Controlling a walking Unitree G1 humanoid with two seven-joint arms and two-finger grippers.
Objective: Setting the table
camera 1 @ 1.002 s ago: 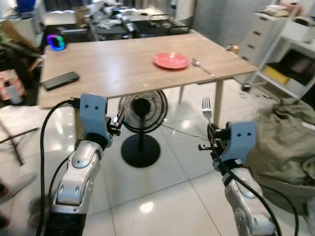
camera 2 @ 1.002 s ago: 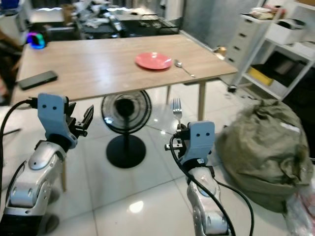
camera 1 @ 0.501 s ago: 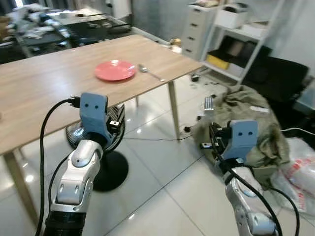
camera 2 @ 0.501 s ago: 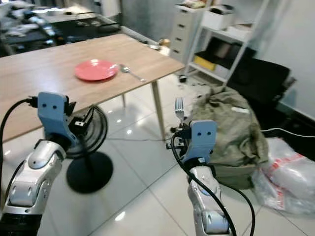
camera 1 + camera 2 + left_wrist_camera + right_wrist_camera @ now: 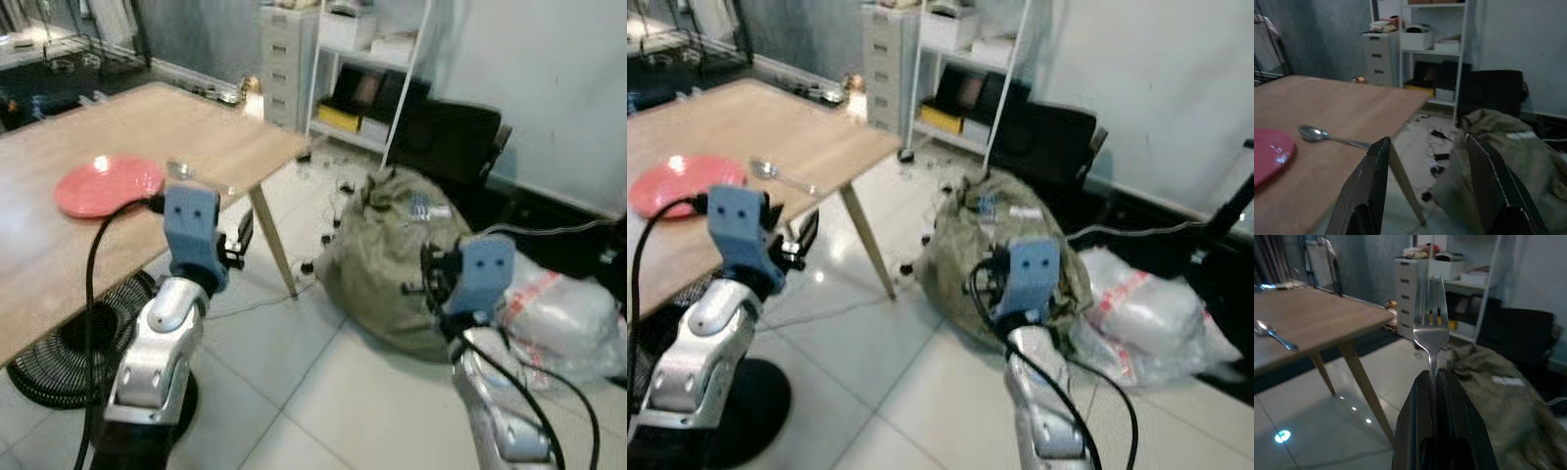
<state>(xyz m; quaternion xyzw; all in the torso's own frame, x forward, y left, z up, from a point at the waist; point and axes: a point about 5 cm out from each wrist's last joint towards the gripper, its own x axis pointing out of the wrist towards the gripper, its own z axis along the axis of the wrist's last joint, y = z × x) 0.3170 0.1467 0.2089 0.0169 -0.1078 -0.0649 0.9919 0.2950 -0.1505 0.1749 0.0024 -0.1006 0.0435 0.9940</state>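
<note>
With the pink plate (image 5: 108, 186) and spoon (image 5: 1327, 136) already on the worktop (image 5: 59, 245) at 10 o'clock, the right gripper (image 5: 1434, 382) clamps an upright fork (image 5: 1431, 328) not yet placed, and the left gripper (image 5: 1425, 181) gapes empty.

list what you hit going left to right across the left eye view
pink plate → spoon → left hand → green sack → right hand with the fork → white plastic bag
</note>
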